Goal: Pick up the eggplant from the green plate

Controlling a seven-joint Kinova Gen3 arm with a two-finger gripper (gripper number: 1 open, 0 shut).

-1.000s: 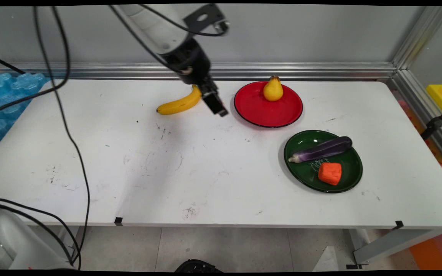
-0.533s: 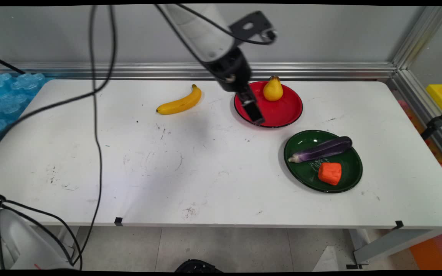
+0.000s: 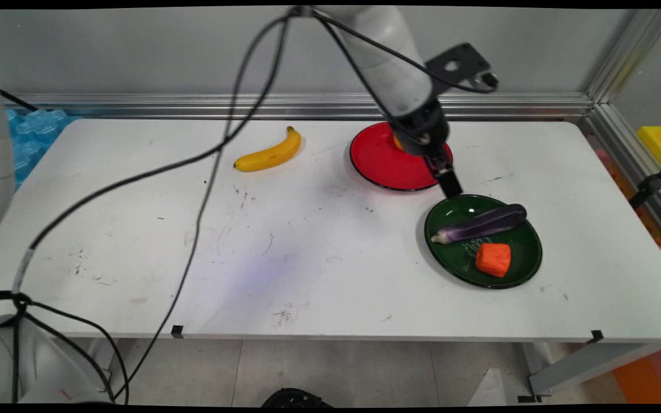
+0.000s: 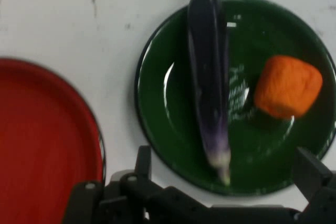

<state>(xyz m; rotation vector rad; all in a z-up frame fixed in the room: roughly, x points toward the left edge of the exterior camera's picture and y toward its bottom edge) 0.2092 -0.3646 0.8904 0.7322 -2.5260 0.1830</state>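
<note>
My gripper point(image 3: 451, 184) hangs open and empty above the table, between the red plate point(image 3: 382, 163) and the green plate point(image 3: 451, 265), at the green plate's far-left rim. On the green plate lie a purple eggplant point(image 3: 479, 225) and an orange block point(image 3: 493, 258). In the hand view the gripper point(image 4: 227, 170) has its fingers spread wide on either side of the eggplant point(image 4: 210, 87)'s pale stem end. The orange block point(image 4: 287, 86) is to its right on the green plate point(image 4: 157, 103), and the red plate point(image 4: 42, 140) is at left. The arm hides most of the yellow pear point(image 3: 397, 141) on the red plate.
A yellow banana point(image 3: 270, 154) lies on the white table at the far middle-left. Black cables point(image 3: 204, 172) droop across the table's left half. Blue moulded packing point(image 3: 32, 129) sits off the left edge. A yellow box point(image 3: 660, 143) stands beyond the right edge.
The arm has swung to the right, from beside the banana, over the red plate, to the green plate's far rim. It now covers the pear. The objects have not moved.
</note>
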